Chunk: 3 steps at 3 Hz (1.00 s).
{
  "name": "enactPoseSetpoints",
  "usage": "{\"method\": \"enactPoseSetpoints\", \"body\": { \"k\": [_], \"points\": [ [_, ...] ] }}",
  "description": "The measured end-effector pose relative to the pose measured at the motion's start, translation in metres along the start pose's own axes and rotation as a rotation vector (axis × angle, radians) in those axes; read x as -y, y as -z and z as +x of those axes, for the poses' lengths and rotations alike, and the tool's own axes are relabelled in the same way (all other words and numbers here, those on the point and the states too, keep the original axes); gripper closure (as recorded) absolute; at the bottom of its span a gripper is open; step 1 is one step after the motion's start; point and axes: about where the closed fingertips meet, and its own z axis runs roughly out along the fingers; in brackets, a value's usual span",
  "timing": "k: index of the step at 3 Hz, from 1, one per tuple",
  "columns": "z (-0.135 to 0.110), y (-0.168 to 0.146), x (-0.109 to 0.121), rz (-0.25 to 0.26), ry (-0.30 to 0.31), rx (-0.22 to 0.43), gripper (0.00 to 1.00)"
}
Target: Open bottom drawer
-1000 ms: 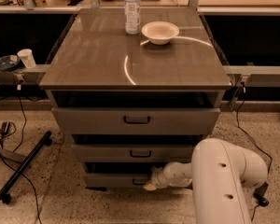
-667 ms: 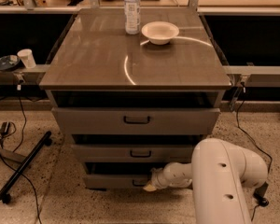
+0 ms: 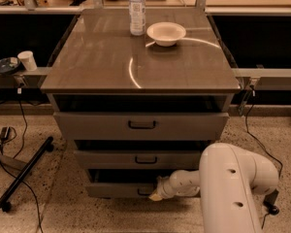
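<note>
The bottom drawer (image 3: 116, 190) is the lowest, narrowest grey-brown front of the cabinet, with a small black loop handle (image 3: 143, 191). It stands slightly pulled out, with a dark gap above its front. My gripper (image 3: 153, 193) is at the end of the white arm (image 3: 233, 188), right at that handle, and partly covers it. The mid-sized drawer (image 3: 140, 159) and the widest top drawer (image 3: 140, 125) sit above, each with a black handle.
On the cabinet top (image 3: 102, 57) stand a water bottle (image 3: 137, 8) and a white bowl (image 3: 166, 33). A paper cup (image 3: 27, 60) sits on a ledge at left. Cables and a black stand leg (image 3: 22, 174) lie on the speckled floor at left.
</note>
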Motion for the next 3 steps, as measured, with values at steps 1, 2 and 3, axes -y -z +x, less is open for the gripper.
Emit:
{"method": "enactPoseSetpoints", "body": {
  "k": [1, 2, 3],
  "points": [
    [0.0, 0.001, 0.0, 0.0, 0.0, 0.0, 1.0],
    [0.01, 0.005, -0.015, 0.006, -0.012, -0.003, 1.0],
    [0.011, 0.009, -0.019, 0.008, -0.016, -0.005, 1.0]
  ]
}}
